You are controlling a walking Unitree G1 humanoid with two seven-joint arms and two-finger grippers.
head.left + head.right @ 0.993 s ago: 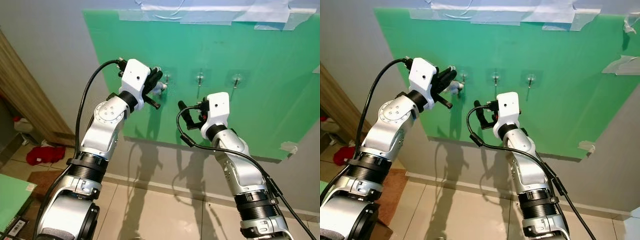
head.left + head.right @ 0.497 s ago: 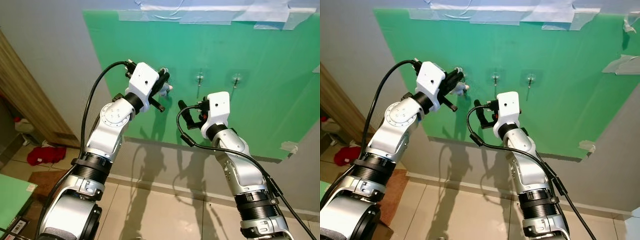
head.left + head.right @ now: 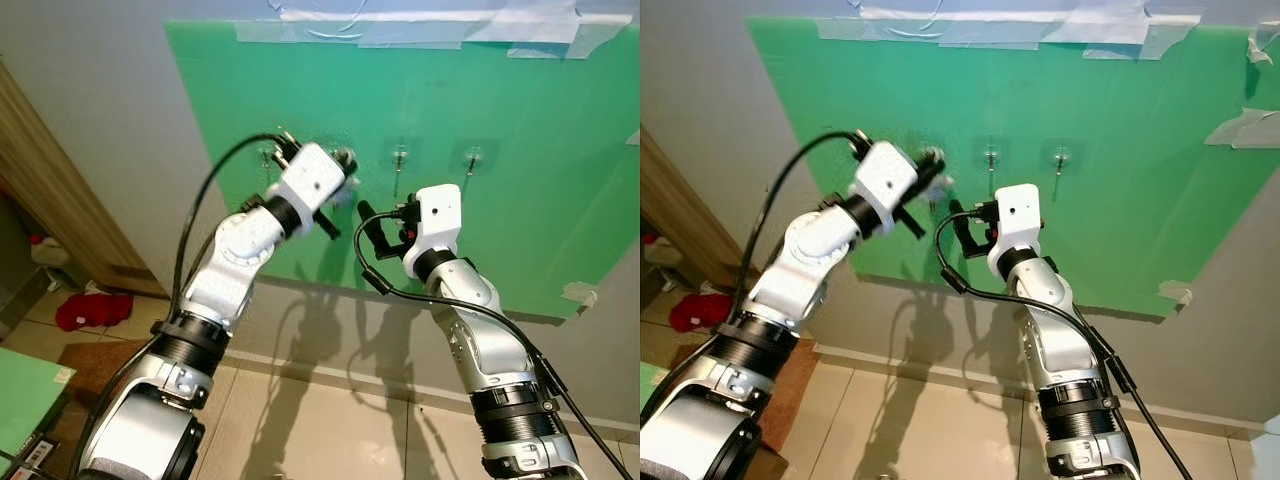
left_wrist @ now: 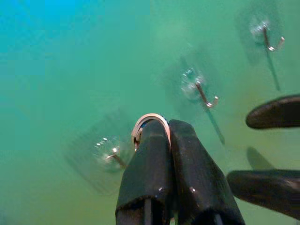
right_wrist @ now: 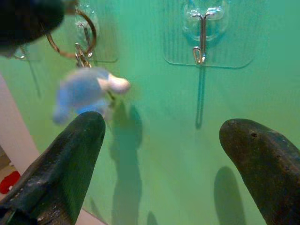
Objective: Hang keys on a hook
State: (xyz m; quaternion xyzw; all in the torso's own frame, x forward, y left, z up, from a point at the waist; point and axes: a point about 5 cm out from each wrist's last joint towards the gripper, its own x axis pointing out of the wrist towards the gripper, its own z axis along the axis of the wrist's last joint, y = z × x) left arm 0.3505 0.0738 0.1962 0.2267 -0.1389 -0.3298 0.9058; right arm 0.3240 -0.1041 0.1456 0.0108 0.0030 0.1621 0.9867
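Note:
Four small metal hooks sit in a row on a green board (image 3: 520,130) on the wall. My left gripper (image 3: 343,165) is raised to the second hook from the left and shut on a metal key ring (image 4: 150,119). A blue and white charm (image 5: 84,93) dangles from the ring (image 5: 70,35), which sits close beside the second hook; whether it is over the hook I cannot tell. My right gripper (image 3: 372,228) stands open just below and between the second and third hooks, holding nothing.
A wooden panel (image 3: 40,190) leans along the wall at the left. A red cloth (image 3: 90,308) lies on the tiled floor below it, and a green sheet (image 3: 20,395) shows at the bottom left. Tape strips (image 3: 420,25) hold the board's top edge.
My left arm has swung right and closer to the board, carrying the key ring up to the second hook from the left. The right arm has stayed where it was.

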